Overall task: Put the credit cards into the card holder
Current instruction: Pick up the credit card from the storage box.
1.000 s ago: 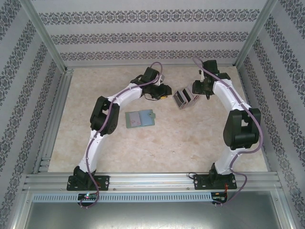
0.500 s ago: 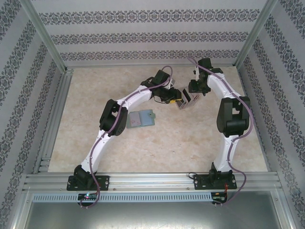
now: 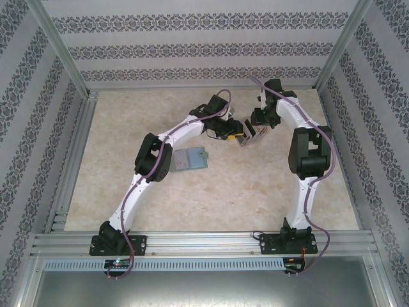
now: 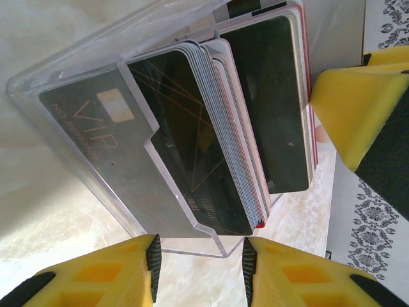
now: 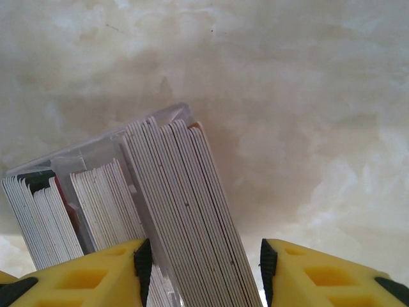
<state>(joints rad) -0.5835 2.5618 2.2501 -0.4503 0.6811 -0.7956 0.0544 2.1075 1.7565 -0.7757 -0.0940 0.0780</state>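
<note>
The credit cards (image 4: 192, 128) stand in packed stacks in a clear slotted rack (image 4: 77, 83), a dark VIP card at its front. From above the rack (image 3: 250, 135) sits at mid-table between both grippers. My left gripper (image 4: 200, 268) is open, its pads either side of the rack's lower corner, not touching. My right gripper (image 5: 204, 272) is open astride the edge of one card stack (image 5: 185, 192), with a gap to its right pad. The sage-green card holder (image 3: 192, 158) lies flat to the left, partly behind my left arm's elbow.
My right gripper's yellow finger (image 4: 358, 109) shows close beside the rack in the left wrist view. Aluminium rails (image 3: 77, 153) and patterned walls border the marble table. Bare tabletop (image 3: 243, 192) lies in front of the rack.
My left arm has swung right, bringing its gripper up to the rack and covering part of the card holder. My right gripper has shifted slightly toward the rack.
</note>
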